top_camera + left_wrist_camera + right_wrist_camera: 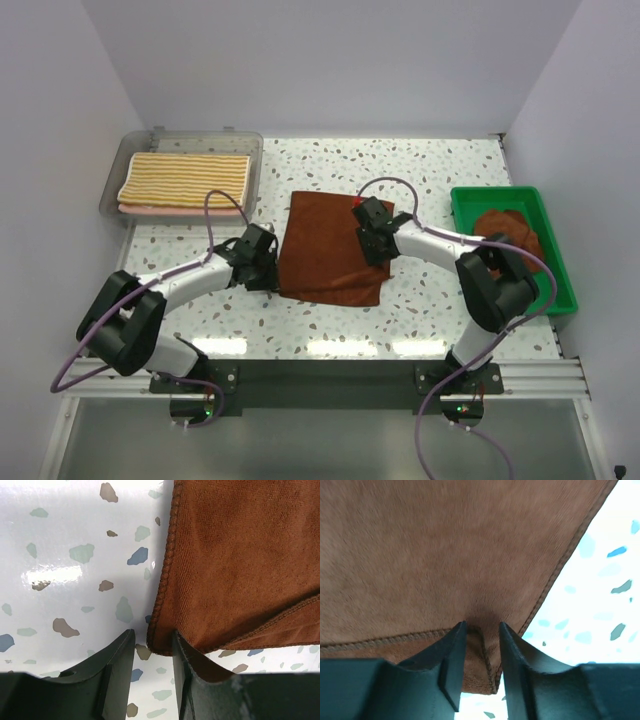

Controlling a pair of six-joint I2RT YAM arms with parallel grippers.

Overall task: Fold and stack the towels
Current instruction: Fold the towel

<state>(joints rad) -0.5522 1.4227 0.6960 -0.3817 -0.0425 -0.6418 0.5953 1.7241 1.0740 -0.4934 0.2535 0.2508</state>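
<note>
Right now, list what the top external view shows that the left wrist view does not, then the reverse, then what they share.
Top external only: the clear bin holding the striped towel on a pink towel, the green tray with a crumpled brown towel, and the right gripper at the right edge of the rust-brown towel. Left wrist only: that towel's stitched hem, its folded layers, and its corner between the fingers of the left gripper. Both: the rust-brown towel on the speckled table, left gripper at its left edge.

White arms with black joints trail purple cables and end in dark wedge-shaped jaws.
</note>
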